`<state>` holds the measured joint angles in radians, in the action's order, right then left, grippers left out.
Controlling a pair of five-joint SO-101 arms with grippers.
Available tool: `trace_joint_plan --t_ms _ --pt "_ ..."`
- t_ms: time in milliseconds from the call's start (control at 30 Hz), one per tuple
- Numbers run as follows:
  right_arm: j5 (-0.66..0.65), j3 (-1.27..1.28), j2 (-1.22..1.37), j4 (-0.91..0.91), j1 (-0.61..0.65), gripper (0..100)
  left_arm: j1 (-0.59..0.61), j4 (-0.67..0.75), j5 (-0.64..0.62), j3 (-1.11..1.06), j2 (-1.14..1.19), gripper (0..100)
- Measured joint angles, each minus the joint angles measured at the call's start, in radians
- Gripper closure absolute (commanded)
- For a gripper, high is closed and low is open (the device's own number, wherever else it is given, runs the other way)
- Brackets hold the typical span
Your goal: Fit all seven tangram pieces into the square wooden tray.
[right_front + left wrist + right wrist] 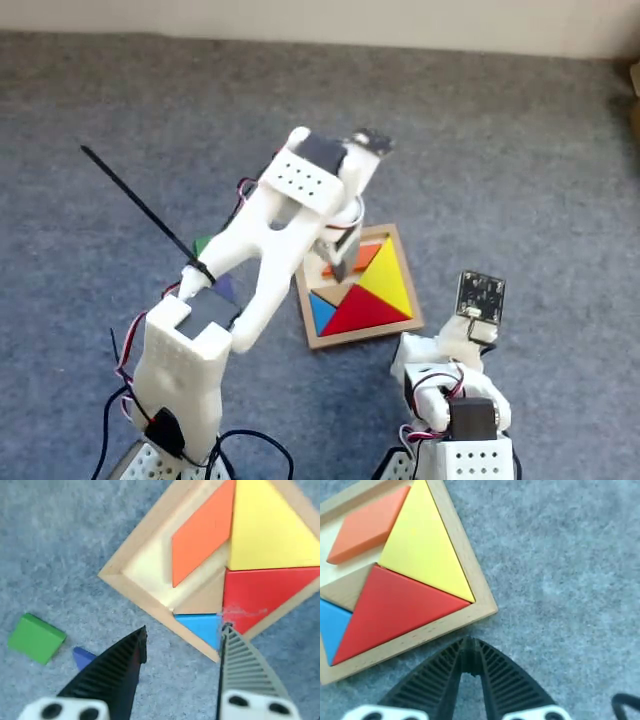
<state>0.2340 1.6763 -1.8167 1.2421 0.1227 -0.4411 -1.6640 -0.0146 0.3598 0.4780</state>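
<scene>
Left gripper (184, 629) hangs over the wooden tray's (137, 540) corner, jaws apart and empty. Right gripper (470, 642) sits beside it, jaws together. Five pieces lie in the tray: orange parallelogram (202, 532), yellow triangle (270, 525), red triangle (265, 592), blue triangle (200, 625), tan triangle. Two loose pieces, a green square (36, 637) and a dark blue piece (82, 656), lie toward the worktop's (50, 540) left edge, nearer the left arm.

No text, label, number or sign is legible. The tray (367, 336) and the orange piece (202, 532), yellow piece (270, 527), red piece (260, 592) and blue piece (200, 626) carry plain, unmarked faces. Any print on the circuit board (481, 293) is too small to read.
</scene>
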Motion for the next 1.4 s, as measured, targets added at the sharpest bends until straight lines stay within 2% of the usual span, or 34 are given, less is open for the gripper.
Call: trace_joint_plan --t_ms 200,500,867,1200,1400 --pt "0.000 0.000 0.000 0.000 0.000 99.2 -0.002 0.140 0.003 -0.138 0.000 75" --pt "0.000 0.000 0.000 0.000 0.000 99.2 0.023 0.258 0.049 -0.180 0.014 75" --pt "0.000 0.000 0.000 0.000 0.000 99.2 0.025 0.282 0.078 -0.180 0.044 76" --pt "0.000 0.000 0.000 0.000 0.000 99.2 0.025 0.212 0.078 -0.183 -0.008 76" --pt "0.000 0.000 0.000 0.000 0.000 99.2 0.025 0.278 0.078 -0.249 -0.008 76"
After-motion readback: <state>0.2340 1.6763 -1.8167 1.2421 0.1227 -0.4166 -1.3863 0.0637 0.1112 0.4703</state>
